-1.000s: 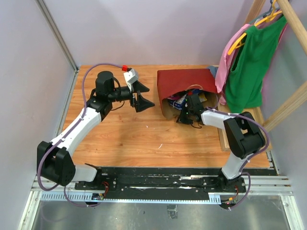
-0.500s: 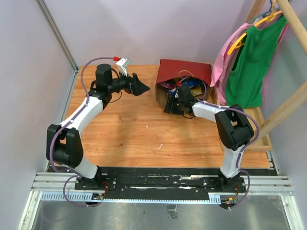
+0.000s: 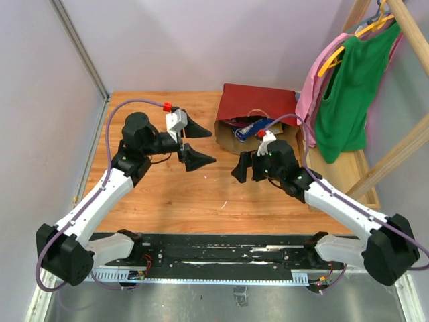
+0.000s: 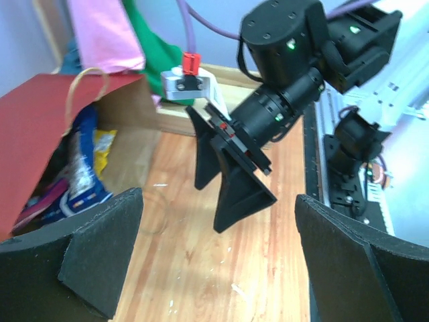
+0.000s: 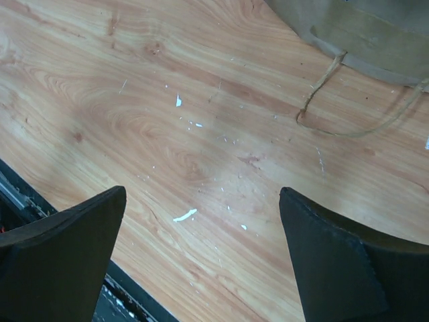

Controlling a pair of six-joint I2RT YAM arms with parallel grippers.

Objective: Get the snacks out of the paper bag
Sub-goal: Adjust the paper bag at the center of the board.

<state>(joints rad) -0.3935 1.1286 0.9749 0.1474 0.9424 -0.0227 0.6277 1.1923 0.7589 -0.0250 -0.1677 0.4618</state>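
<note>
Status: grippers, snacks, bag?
Left gripper open, empty. Right gripper open, empty, over bare table. Snacks inside paper bag, bag on its side. No obstruction seen.

**Where the cameras look**

The top camera looks down on the whole table (image 3: 167, 194) from high behind its near edge. The left wrist view faces across to the paper bag (image 4: 40, 127). The right wrist view sits close over the wood, with the bag's edge at top.

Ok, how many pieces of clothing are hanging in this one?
2: a pink top at the far right, just right of the red paper bag, and a green top beside it, further right. Others may be hidden behind them.
</note>
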